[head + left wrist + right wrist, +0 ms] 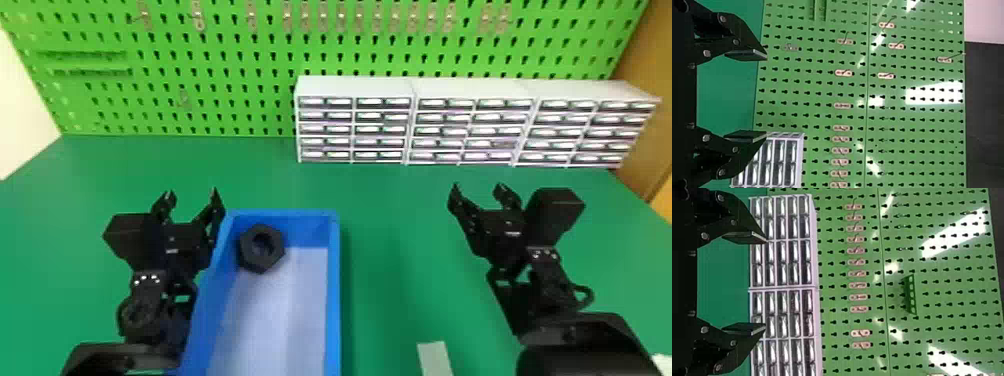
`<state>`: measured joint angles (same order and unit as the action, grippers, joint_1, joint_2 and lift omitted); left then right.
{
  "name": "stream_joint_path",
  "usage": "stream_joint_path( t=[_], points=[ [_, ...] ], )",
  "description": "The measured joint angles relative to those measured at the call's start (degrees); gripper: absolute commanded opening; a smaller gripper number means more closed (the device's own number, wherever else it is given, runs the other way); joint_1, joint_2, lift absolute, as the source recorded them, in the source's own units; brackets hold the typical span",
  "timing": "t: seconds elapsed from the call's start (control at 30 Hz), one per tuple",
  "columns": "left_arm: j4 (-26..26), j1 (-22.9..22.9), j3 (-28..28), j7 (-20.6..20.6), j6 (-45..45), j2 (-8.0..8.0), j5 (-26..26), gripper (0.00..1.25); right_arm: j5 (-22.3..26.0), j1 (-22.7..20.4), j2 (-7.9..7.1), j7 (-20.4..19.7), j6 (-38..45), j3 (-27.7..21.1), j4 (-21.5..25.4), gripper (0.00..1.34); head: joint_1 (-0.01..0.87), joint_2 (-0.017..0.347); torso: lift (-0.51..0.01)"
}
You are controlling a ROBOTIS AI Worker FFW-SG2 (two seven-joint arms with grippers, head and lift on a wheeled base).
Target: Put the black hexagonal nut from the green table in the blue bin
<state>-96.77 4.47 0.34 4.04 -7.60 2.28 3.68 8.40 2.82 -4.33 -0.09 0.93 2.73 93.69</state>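
Black nut (259, 264) in upper-left corner of blue bin (280, 310), left of frame centre; likely stiff, light, best pinched across opposite flats. Left gripper (192, 191), right gripper (478, 186): both wide, empty.

A green tabletop (390, 200) holds a blue bin (334, 295), left of center on its near side, while white drawer cabinets (355, 86) stand side by side along the back, toward the robot's right. A pale strip (434, 357) lies to the bin's right, apart from it.
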Motion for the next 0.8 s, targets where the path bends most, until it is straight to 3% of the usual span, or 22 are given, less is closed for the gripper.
stream_joint_path(
  t=[0.8],
  points=[
    [-0.02, -0.33, -0.15, 0.00, -0.02, 0.00, -0.33, 0.71, 0.14, 0.07, 0.03, 0.00, 0.15, 0.21, 0.00, 0.85, 0.657, 0.057, -0.095]
  ],
)
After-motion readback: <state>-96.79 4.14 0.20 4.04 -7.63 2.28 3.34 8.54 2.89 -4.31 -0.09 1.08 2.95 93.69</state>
